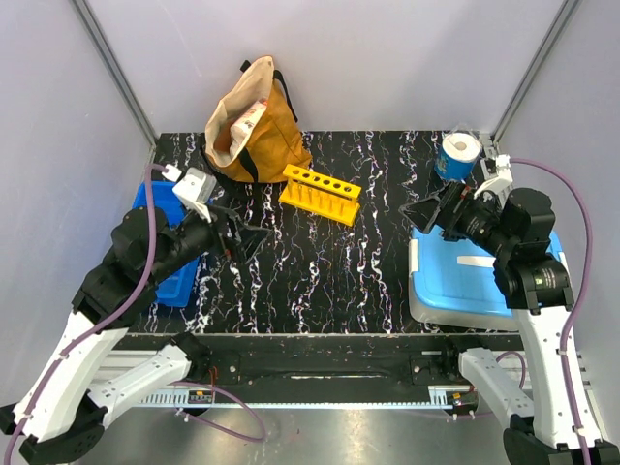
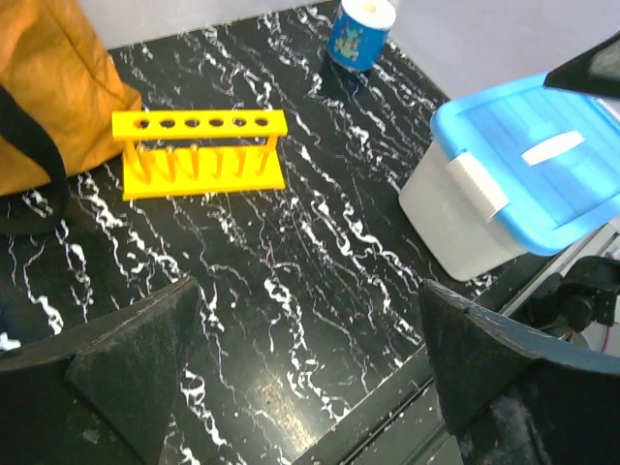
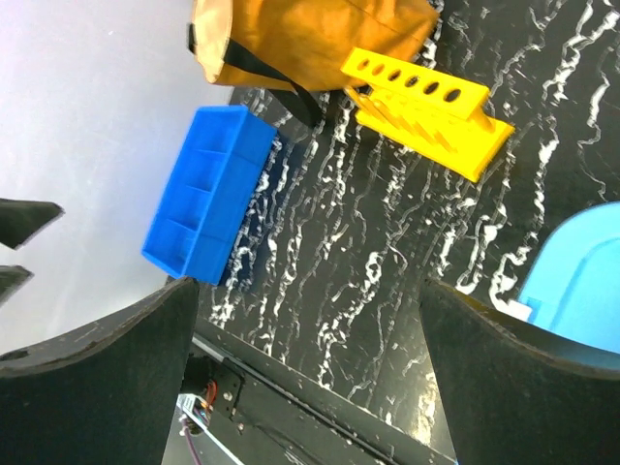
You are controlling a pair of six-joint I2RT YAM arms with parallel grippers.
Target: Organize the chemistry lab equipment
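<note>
None of the chemistry lab equipment but a test tube rack shows in any view. The yellow rack with a row of empty holes stands at mid-table; it also shows in the left wrist view and the right wrist view. My left gripper hovers open over the left part of the table, pointing right, with nothing between its fingers. My right gripper hangs open above the back-left corner of the lidded box, pointing left, and its fingers are empty too.
A tan fabric bag stands open at the back left. A blue divided tray lies at the left edge, under my left arm. A white box with a shut blue lid sits on the right. A blue-wrapped paper roll stands back right.
</note>
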